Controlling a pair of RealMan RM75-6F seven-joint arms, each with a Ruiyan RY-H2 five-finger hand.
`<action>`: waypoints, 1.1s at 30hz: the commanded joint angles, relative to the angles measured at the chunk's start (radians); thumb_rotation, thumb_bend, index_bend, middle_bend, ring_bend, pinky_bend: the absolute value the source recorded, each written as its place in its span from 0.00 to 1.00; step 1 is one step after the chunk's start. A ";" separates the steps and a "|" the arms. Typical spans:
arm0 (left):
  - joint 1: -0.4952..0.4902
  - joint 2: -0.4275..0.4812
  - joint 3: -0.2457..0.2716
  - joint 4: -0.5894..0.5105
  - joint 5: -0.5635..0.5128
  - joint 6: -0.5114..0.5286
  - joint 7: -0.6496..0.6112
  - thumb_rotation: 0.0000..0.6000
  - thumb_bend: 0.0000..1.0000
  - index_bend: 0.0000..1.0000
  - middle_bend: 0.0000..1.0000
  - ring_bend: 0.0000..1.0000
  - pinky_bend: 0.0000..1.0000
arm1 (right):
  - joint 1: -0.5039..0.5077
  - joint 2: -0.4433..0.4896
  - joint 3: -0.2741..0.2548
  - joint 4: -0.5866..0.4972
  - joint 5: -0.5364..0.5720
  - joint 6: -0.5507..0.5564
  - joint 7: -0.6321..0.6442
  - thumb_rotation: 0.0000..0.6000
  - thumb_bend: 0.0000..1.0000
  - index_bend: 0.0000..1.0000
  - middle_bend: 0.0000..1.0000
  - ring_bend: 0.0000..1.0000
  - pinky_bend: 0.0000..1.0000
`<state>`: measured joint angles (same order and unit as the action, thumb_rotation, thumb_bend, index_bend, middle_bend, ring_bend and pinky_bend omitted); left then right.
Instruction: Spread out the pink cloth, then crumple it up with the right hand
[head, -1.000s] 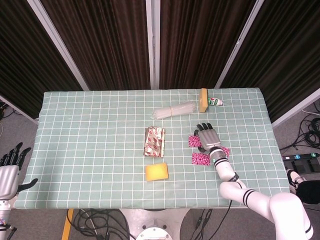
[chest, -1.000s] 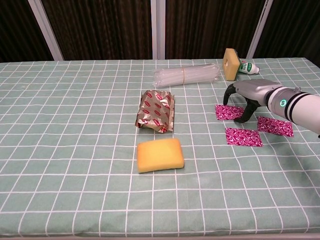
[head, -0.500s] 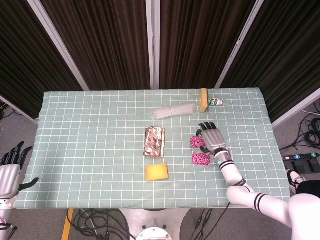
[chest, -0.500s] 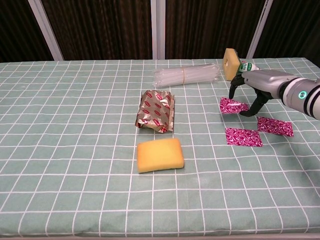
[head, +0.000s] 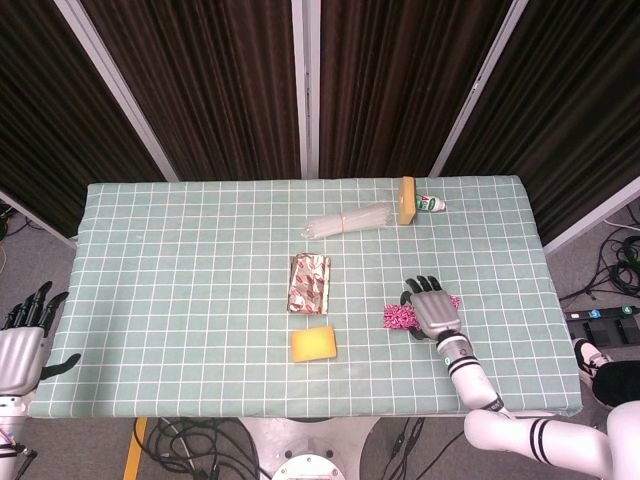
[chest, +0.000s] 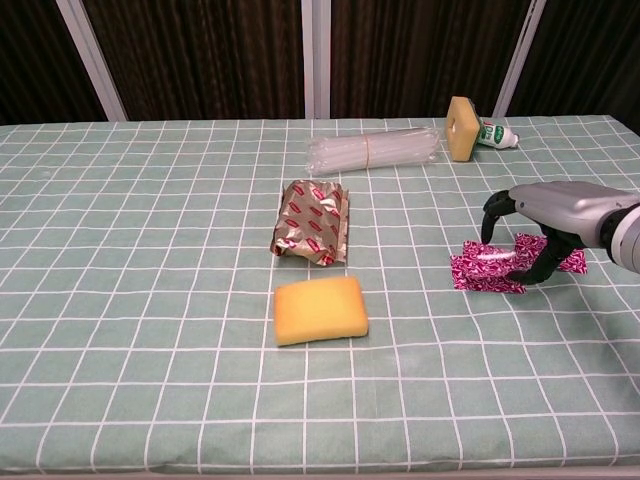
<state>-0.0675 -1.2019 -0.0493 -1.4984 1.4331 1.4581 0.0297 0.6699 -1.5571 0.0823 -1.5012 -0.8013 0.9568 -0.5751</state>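
Since a second ago the right hand (head: 433, 308) has drawn back toward the near edge of the table (head: 180, 230), and one of the three pink cloths (head: 402, 317) has come with it: the far one that was beside the fingers is gone from its old spot, and the three are now close together under and beside the palm

From the head view, the right hand is palm down, holding one pink cloth just over the others, fingers pointing away from the robot, with pink showing at its left side and a small bit at its right. A foil snack packet (head: 309, 284) lies well to the left of it, a yellow sponge (head: 314, 344) just nearer than the packet. Farther back are a bundle of clear tubes (head: 348, 220), a wooden block (head: 406, 201) and a small green-and-white bottle (head: 431, 203). The left hand (head: 24, 335) hangs off the table's left edge, fingers apart and holding nothing

From the chest view, the right hand (chest: 535, 232) arches over the pink cloths (chest: 487, 269), fingers curled down with their tips on the fabric, one cloth overlapping another beneath it; it brings one cloth onto another. The packet (chest: 313, 221), sponge (chest: 319, 310), tubes (chest: 372, 150), block (chest: 461, 115) and bottle (chest: 498, 134) lie apart from it
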 joint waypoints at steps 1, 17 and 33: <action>0.000 -0.001 0.000 0.002 -0.002 -0.002 -0.002 1.00 0.06 0.17 0.10 0.10 0.17 | 0.002 -0.015 -0.004 0.016 0.006 0.001 -0.007 0.96 0.22 0.39 0.09 0.00 0.01; 0.004 -0.006 0.001 0.016 -0.006 -0.001 -0.015 1.00 0.06 0.17 0.10 0.10 0.17 | 0.020 -0.068 -0.003 0.078 0.015 -0.001 -0.027 0.96 0.21 0.37 0.09 0.00 0.00; 0.005 -0.009 0.003 0.021 -0.005 -0.002 -0.019 1.00 0.06 0.17 0.10 0.10 0.17 | 0.009 -0.078 -0.010 0.091 -0.007 -0.001 -0.012 0.88 0.21 0.31 0.09 0.00 0.00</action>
<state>-0.0630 -1.2107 -0.0463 -1.4770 1.4285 1.4560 0.0112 0.6788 -1.6346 0.0726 -1.4101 -0.8076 0.9564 -0.5872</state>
